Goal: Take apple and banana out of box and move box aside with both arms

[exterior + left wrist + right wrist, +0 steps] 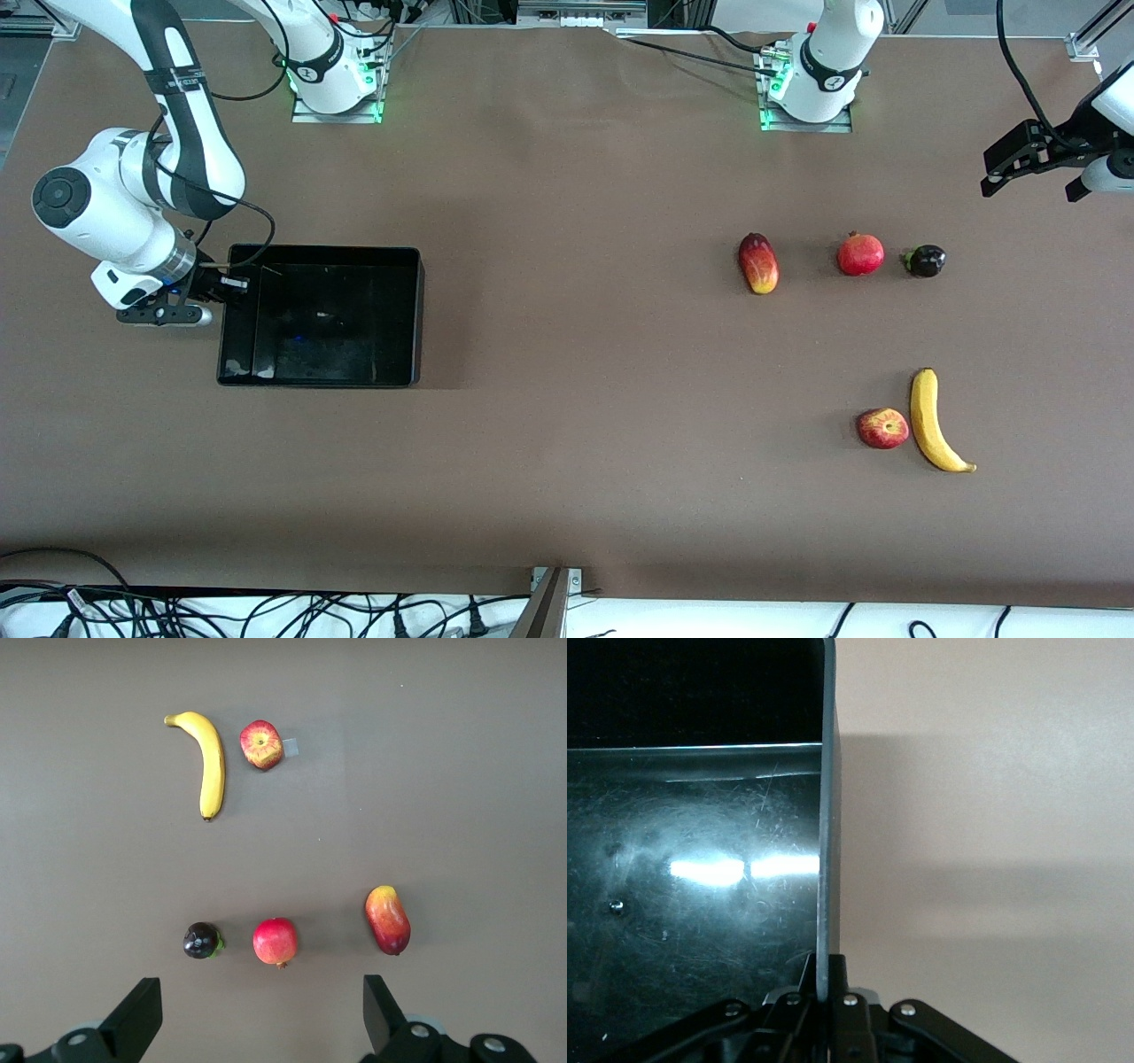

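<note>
Right wrist view shows something the front view cannot: the right gripper [824, 992] has its two fingers pressed tight on the thin wall of the black box [691, 868]. In the front view the box [354, 257] sits on the brown table [567, 443] at the right arm's end, with the right gripper [226, 283] at its short wall.

The left gripper [997, 173] hangs in the air over the left arm's end of the table, fingers spread wide. In the left wrist view, the apple [261, 744] and the banana [209, 762] lie side by side, well apart from its fingers [133, 1014]. The mango [387, 920], pomegranate [275, 941] and a small dark fruit [202, 940] lie closer to them.
</note>
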